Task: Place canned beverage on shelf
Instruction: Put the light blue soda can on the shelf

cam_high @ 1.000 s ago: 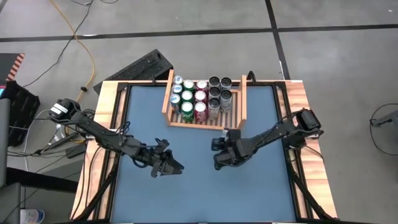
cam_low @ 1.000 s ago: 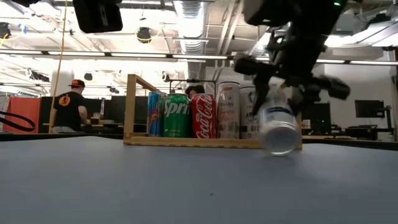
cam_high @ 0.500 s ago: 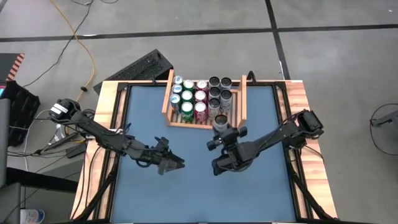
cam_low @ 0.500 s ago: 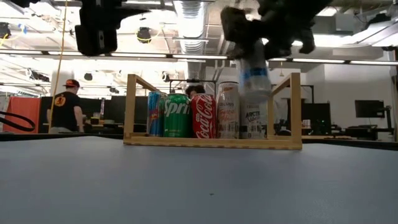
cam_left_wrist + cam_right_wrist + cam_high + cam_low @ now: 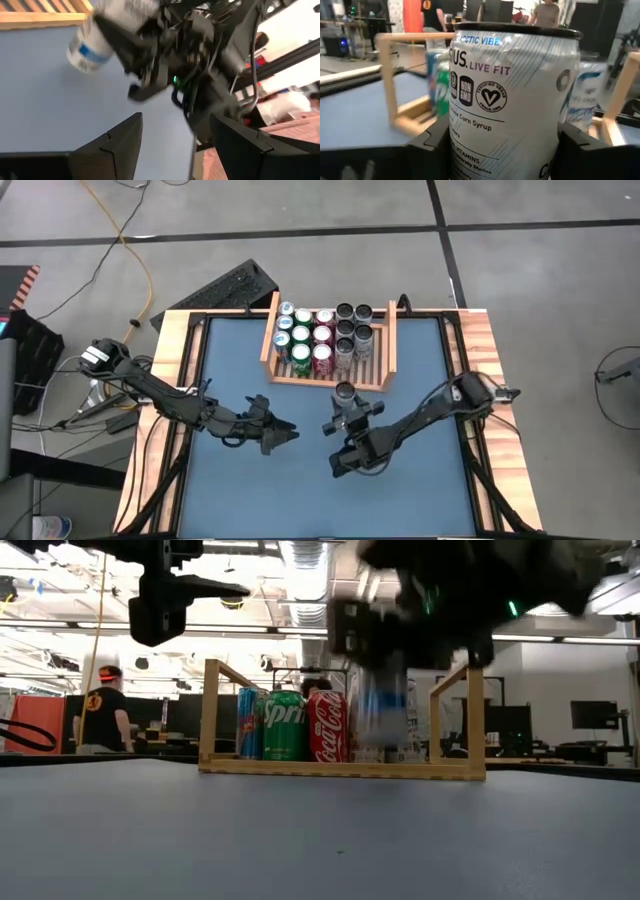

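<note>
While clamped upright between the jaws of the right gripper [image 5: 346, 406], white canned beverage [image 5: 345, 392] hangs just off the open front of the shelf [image 5: 270, 340], apart from the front rail. Packed inside that wooden rack: blue, green and red cans [image 5: 301, 338] on the left rows, silver and dark cans [image 5: 352, 330] on the right, filling most of the slats and crowding the free slot at the front right. Seen from the right wrist, white can [image 5: 512, 105] blocking the middle of the shelf [image 5: 390, 75] behind. Off to the left over the blue table [image 5: 250, 500], left gripper [image 5: 282, 436] hovering clear, jaws parted and empty. Beyond the table in the low view, a person [image 5: 103, 710] in a dark shirt and red cap standing with back turned. Compared with half a second ago: can now a little farther back from the shelf front, right arm drawn lower toward the near edge of the table, left gripper shifted slightly toward centre. Shelf contents unchanged.
</note>
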